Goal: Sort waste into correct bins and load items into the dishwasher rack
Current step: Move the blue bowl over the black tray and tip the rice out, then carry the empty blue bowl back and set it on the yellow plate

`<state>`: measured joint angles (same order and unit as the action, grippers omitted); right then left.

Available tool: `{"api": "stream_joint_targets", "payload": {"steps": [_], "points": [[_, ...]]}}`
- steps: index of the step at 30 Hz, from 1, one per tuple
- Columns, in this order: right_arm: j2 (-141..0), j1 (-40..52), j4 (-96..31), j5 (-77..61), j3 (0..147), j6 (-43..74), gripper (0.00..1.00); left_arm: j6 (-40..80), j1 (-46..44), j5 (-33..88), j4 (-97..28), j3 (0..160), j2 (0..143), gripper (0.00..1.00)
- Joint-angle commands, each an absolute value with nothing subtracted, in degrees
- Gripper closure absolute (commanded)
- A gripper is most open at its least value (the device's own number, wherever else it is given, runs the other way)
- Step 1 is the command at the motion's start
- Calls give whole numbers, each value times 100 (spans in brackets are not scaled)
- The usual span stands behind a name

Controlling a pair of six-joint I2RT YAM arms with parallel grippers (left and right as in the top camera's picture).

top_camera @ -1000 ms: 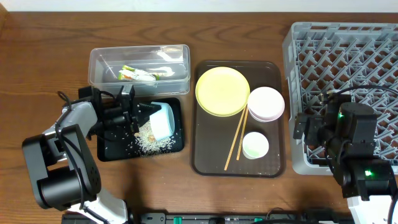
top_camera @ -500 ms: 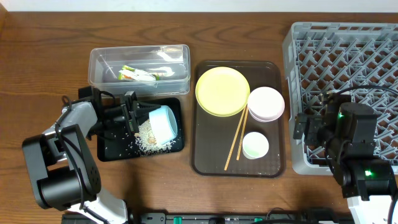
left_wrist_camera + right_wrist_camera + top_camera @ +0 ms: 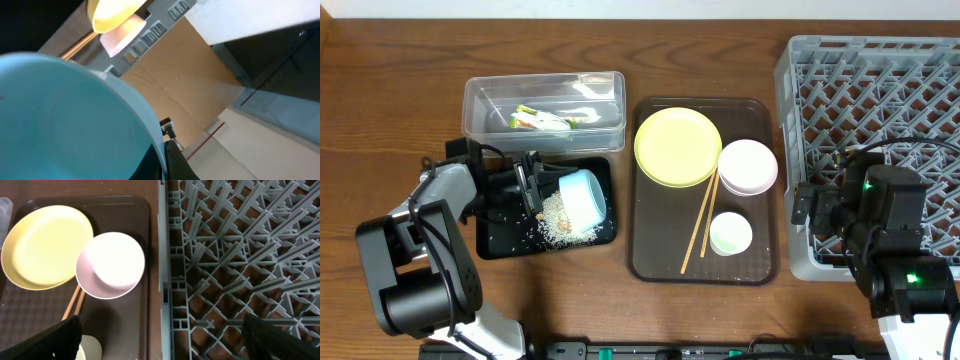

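so that rice [image 3: 558, 224] seemingly drops into the black tray [image 3: 500, 240] at frame left, the left claw [image 3: 545, 186] pinches the blue bowl [image 3: 586, 196] tilted; right claw [image 3: 162, 332] hangs spread.

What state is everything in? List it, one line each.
Blue bowl: tipped, held by left fingers.
Black tray: holds rice.
Tub: holds wrapper.
Plate: bare, on brown tray.
Pink bowl: upright, empty.
Cup: upright.
Chopsticks: lying flat.
Rack: empty.
Right fingers: open, empty.
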<state>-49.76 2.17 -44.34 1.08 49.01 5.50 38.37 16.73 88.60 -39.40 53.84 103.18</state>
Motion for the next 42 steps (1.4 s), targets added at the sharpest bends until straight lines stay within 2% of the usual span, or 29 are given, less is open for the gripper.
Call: {"api": "stream_joint_targets", "payload": {"steps": [1,5,10,19,26,31,36,42], "points": [[-4952,266,-4442,104,4987,593,1,3000,1680,8997,-3889,5365,10202,94],[-4952,266,-4440,104,4987,593,1,1964,1540,8759,-3850,5398,9769,94],[-4952,266,-4434,106,4987,593,1,1929,980,6678,-3715,5511,8844,94],[-4952,266,-4438,104,4987,593,1,1693,-1520,2609,-1837,5607,7634,94],[-4952,266,-4436,104,4987,593,1,1129,-3079,854,-436,5605,8034,94],[-4952,266,-4436,104,4987,593,1,945,-3588,528,377,5605,8842,94],[-4952,266,-4436,104,4987,593,1,947,-3675,530,919,5605,9727,94],[-4952,266,-4436,104,4987,593,1,945,-3673,530,954,5605,10248,94]]}}
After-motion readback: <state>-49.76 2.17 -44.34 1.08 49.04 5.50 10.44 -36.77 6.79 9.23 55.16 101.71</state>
